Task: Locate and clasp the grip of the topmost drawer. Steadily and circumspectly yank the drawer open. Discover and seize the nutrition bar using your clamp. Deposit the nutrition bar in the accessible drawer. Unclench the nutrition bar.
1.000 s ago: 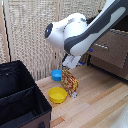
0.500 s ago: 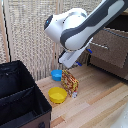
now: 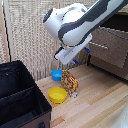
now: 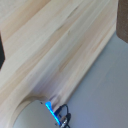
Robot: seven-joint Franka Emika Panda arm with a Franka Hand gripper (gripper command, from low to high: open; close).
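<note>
The bar (image 3: 70,82) stands upright on the pale wooden surface (image 3: 95,102), a flat rectangular packet in orange-red and yellow with busy print, tilted a little. Nearest the exterior camera sits the black box (image 3: 20,100), a big fabric-sided bin with straight walls and a dark hollow inside, filling the lower corner at the exterior view's left. Just beyond it lies the yellow bowl (image 3: 57,95), round, smooth and shallow, close beside the bar's foot on the exterior view's left. The bar comes next, and behind it, near the wall, the blue bowl (image 3: 56,75), round and glossy, partly hidden by the packet's upper corner.

Above the bar hangs the arm (image 3: 75,25), bulky, rounded and white with black joints, reaching in from the exterior view's upper right. Its white block ends in dark blue-tipped fingers (image 3: 75,62), just above the bar's top edge; they are wide apart, and no contact with the packet shows. The wrist view gives only blurred blond wood grain (image 4: 55,45), a pale grey area and a small blue-lit dark part at the edge.

Farther back, at the exterior view's right, stands the dresser (image 3: 117,62), dark brown wood with flat fronts. Its drawer (image 3: 107,45) juts out from the frame, a slim bar handle across the front. A woven, cane-like wall (image 3: 27,40) closes the scene behind.
</note>
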